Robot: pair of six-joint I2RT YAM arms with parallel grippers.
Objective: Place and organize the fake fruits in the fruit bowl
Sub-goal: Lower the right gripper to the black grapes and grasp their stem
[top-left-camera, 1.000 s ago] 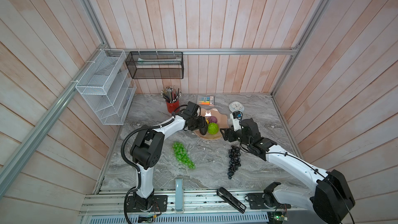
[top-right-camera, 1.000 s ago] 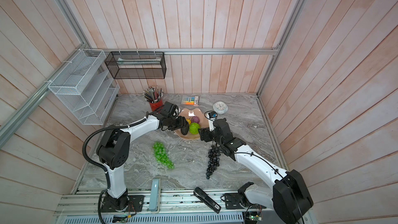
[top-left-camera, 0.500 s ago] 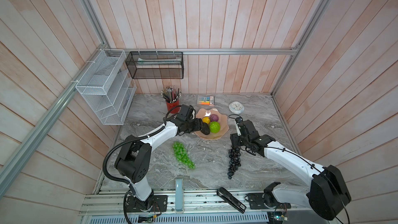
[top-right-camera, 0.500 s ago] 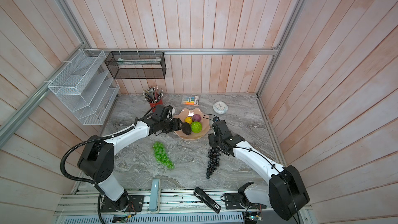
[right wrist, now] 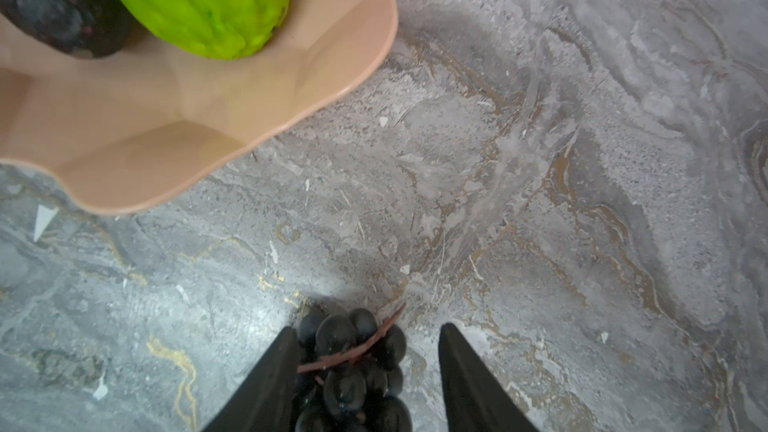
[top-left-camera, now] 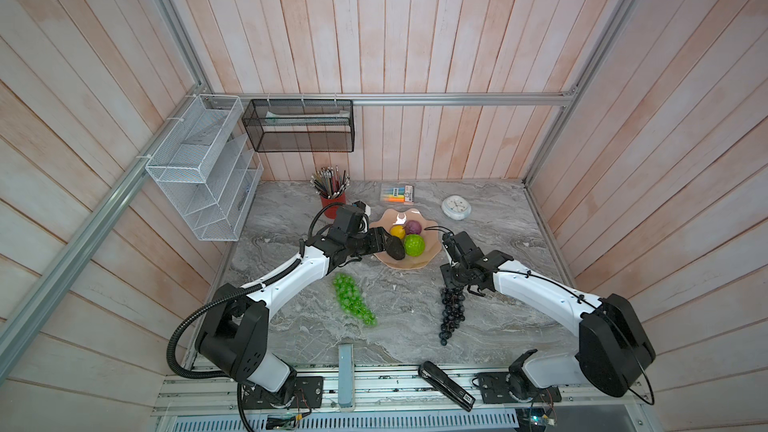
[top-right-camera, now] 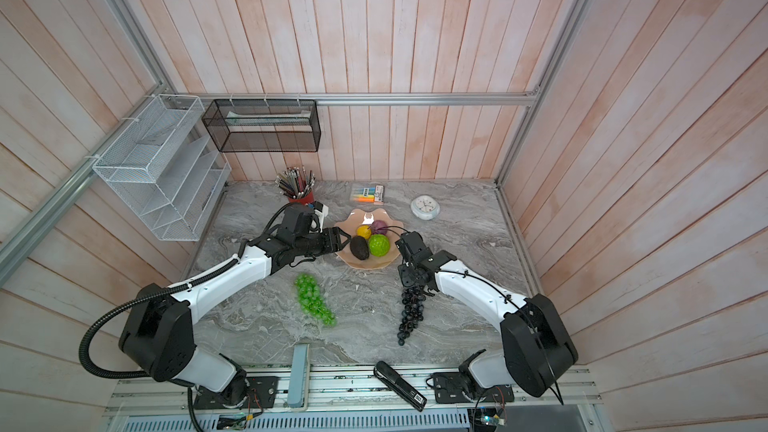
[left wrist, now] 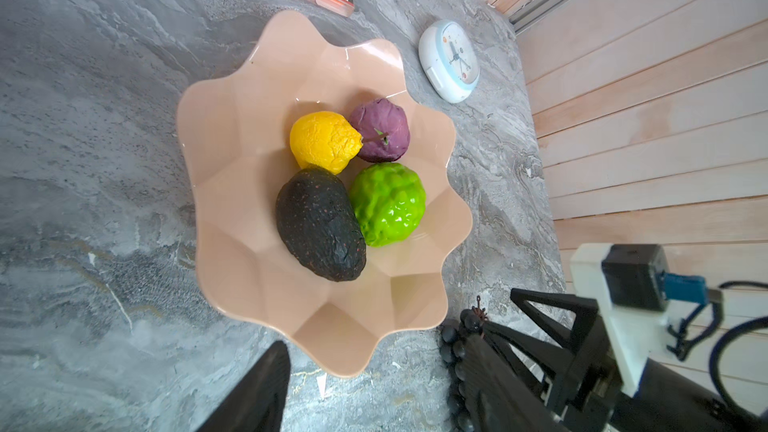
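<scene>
1. Above the top of the black-purple grape bunch point(right wrist: 345, 367), the right gripper point(right wrist: 369, 326) is holding its jaws apart. One finger is hovering above berries and a gap is showing at the other, so nothing is being gripped yet. The bunch is lying on the marble table point(right wrist: 540, 201), trailing back under the wrist.
2. Just ahead of this claw, the fruit bowl point(right wrist: 332, 97) is sitting. The bumpy lime-green ball point(right wrist: 199, 2) and avocado point(left wrist: 320, 226) are resting inside at the near edge, with the yellow ball point(left wrist: 324, 141) and purple ball point(left wrist: 380, 130) beyond them.
3. Across the bowl, the left gripper point(top-right-camera: 347, 241) is hovering released and empty, its tips beside the avocado.
4. Farthest off, the green grape bunch point(top-left-camera: 353, 299) is lying on the table, apart from both claws.
5. Risks I am flagging:
   - The jaws may pinch only a few top berries, so the limp bunch slips out.
   - The hanging tail may snag the rim, tipping the shallow bowl or rolling a ball out.
   - Both claws may crowd the bowl.
</scene>
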